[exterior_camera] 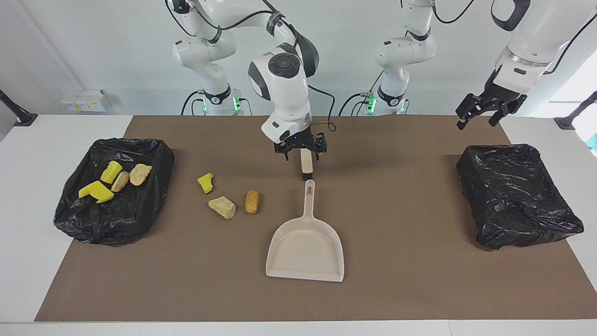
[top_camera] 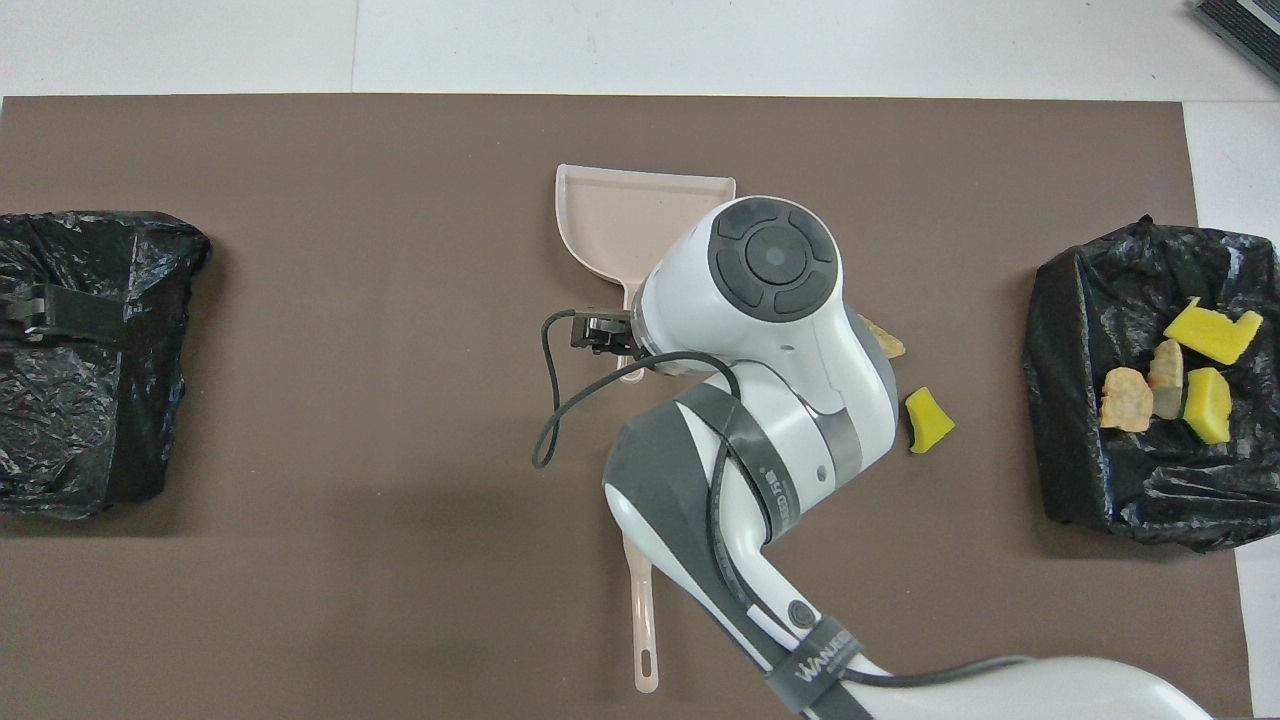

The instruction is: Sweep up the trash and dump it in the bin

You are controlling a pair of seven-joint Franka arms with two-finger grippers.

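Note:
My right gripper (exterior_camera: 302, 156) is open above the beige, black-bristled brush (exterior_camera: 305, 165), which lies on the mat, its bristle tip near the handle end of the beige dustpan (exterior_camera: 305, 242). Three trash bits lie on the mat beside the dustpan, toward the right arm's end: a yellow sponge chunk (exterior_camera: 205, 182), a tan lump (exterior_camera: 222, 207) and an orange lump (exterior_camera: 252, 201). Several more bits (exterior_camera: 121, 181) lie in the black-lined bin (exterior_camera: 154, 154) at that end. In the overhead view my right arm hides most of this; the sponge chunk (top_camera: 928, 420) and the brush handle (top_camera: 645, 620) show.
A second black-lined bin (exterior_camera: 513, 196) stands at the left arm's end of the table with no trash showing in it. My left gripper (exterior_camera: 476, 122) waits, open and raised, over that bin. The brown mat (exterior_camera: 419, 280) covers the table's middle.

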